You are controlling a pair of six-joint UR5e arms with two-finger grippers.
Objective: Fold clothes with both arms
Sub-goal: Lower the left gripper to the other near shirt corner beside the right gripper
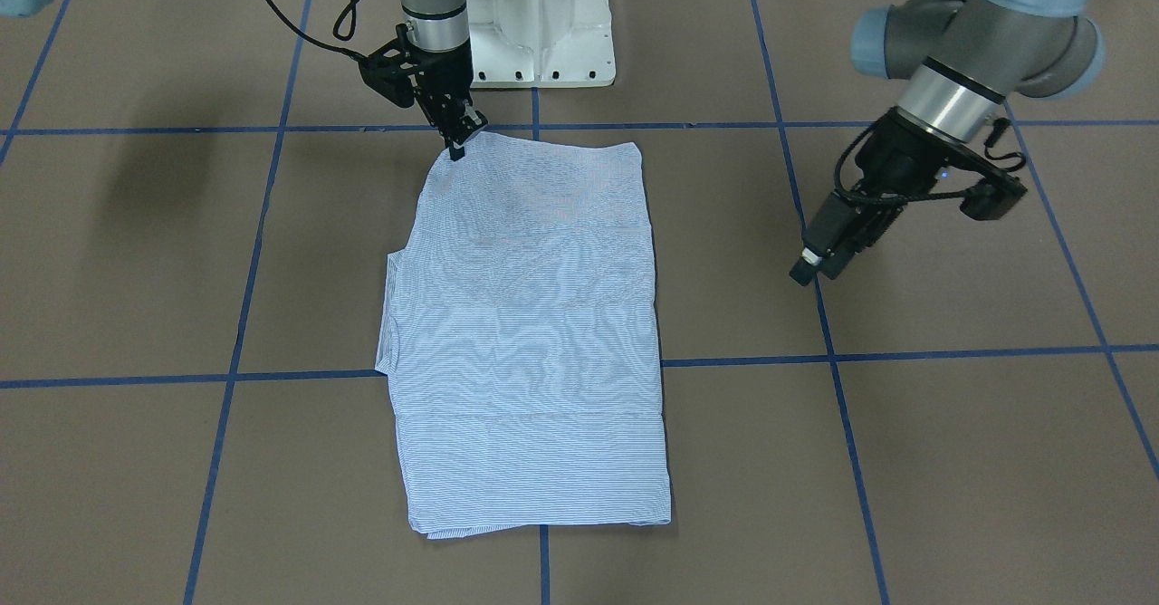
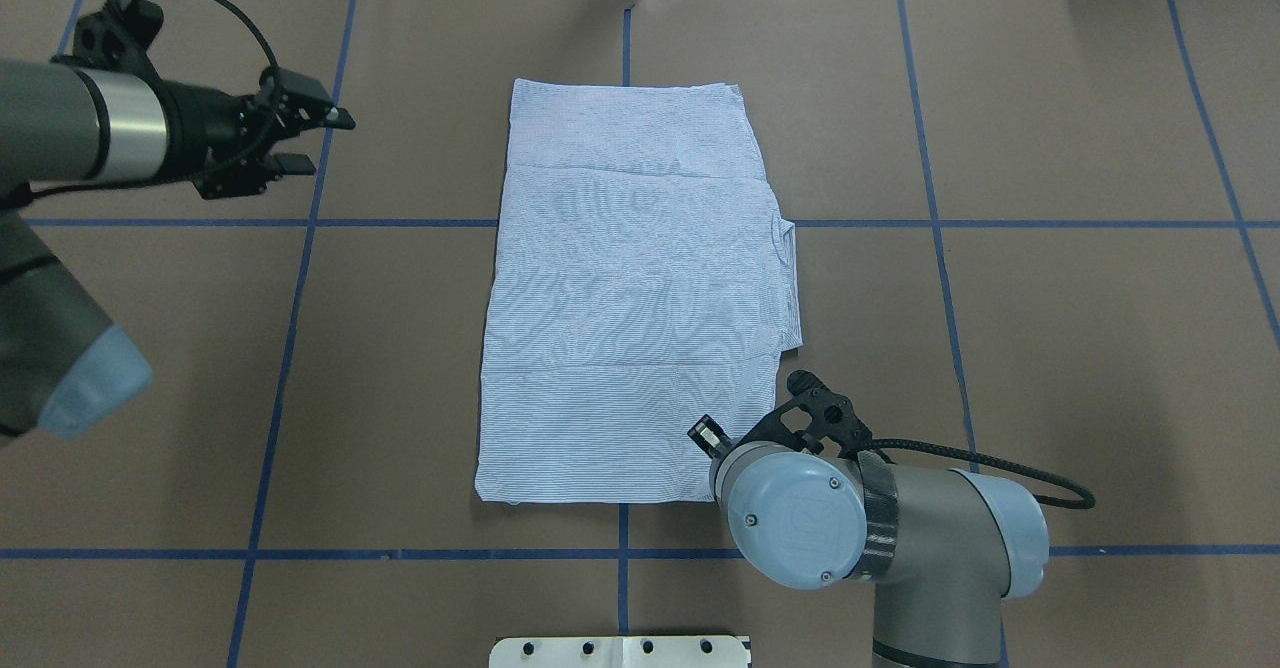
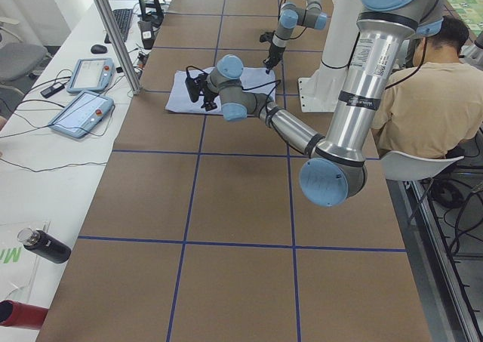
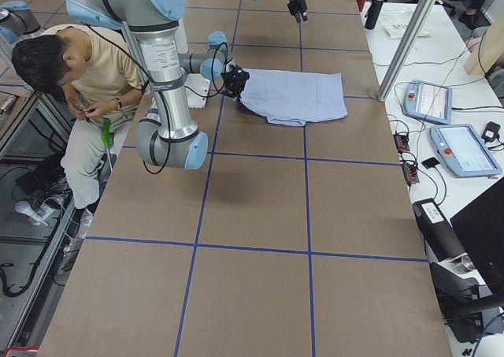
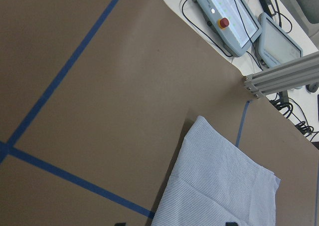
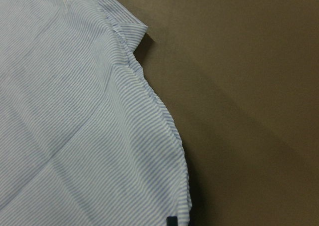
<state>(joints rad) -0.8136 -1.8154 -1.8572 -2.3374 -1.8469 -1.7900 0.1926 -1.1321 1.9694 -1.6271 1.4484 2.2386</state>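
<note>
The brown counter [image 2: 1050,348] carries the shirt [image 2: 630,288] — folded into a long rectangle, lying flat at mid-counter. My left gripper [image 2: 318,140] hangs well off to the shirt's side, fingers spread wide. My right gripper [image 1: 458,145] sits at the shirt's corner on the robot's side, fingers drawn narrow — I can't tell whether cloth is pinched between them.

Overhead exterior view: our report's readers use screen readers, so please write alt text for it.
A light blue striped shirt, folded roughly rectangular, lies flat on a brown table with blue tape lines. The right hand meets its near right corner; the left hand hovers open at far left.
</note>
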